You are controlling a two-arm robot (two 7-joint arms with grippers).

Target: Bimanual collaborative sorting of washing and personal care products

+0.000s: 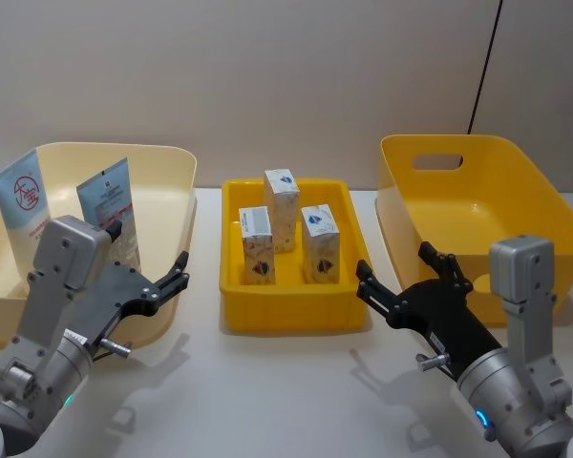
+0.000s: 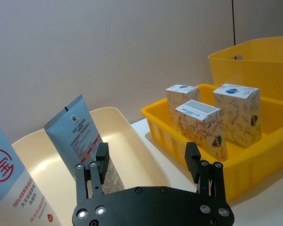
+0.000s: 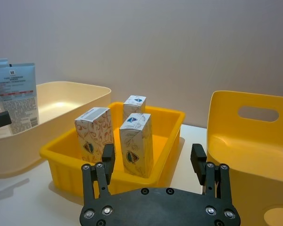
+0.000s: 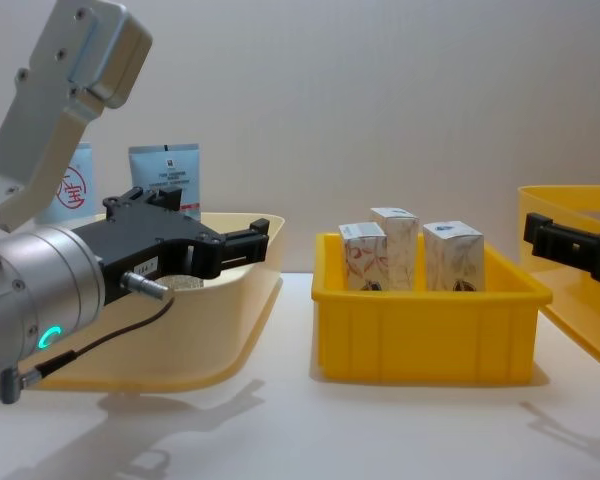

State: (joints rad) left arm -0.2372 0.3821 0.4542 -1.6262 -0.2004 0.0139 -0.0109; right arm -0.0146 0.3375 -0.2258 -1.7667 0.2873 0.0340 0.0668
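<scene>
Head view: left gripper (image 1: 148,256) left of yellow tray (image 1: 286,322), right gripper (image 1: 401,277) right; jaws wide, empty. Likely tube (image 1: 105,196) pick: pinch flat faces, mid-body.

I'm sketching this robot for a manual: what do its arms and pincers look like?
The left pincer and right pincer are matte black with bolted base plates. The wrists are silver-grey cylinders with boxy grey housings and a glowing blue-green light. A thin black cable is on the left.
</scene>
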